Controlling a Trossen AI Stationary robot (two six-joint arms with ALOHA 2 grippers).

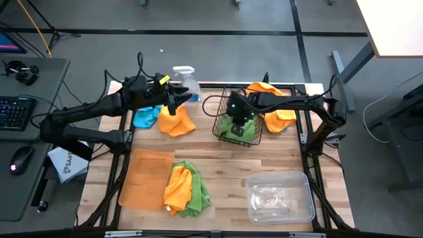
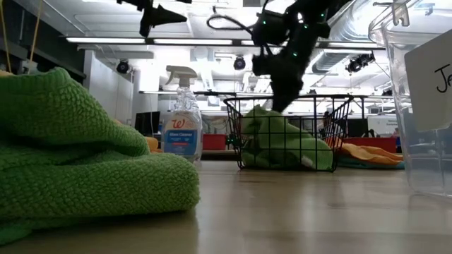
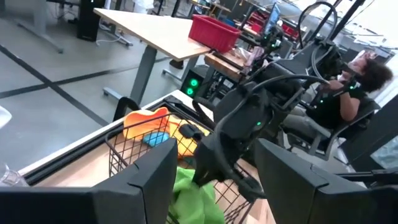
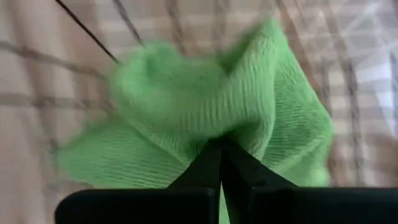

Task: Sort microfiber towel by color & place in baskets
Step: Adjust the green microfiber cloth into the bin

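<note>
My right gripper reaches down into the black wire mesh basket and is shut on a lime green towel that lies on the basket's floor. My left gripper is open and holds nothing. It hovers above an orange towel and a turquoise towel near the table's far left. In the left wrist view its fingers frame the basket and the right arm. An orange towel and a green towel lie half on the orange tray. More orange towels lie behind the basket. My right gripper pinches a raised fold of the green towel between its two fingertips, coming from above and pointing down into the basket. The cloth bunches up to a peak at the fingers, and the rest of it rests on the basket floor.
A clear spray bottle with a blue label stands at the far edge, beside the left gripper. The clear plastic bin sits at the near right. Bare wood lies between the tray and the bin. A person sits beyond the table.
</note>
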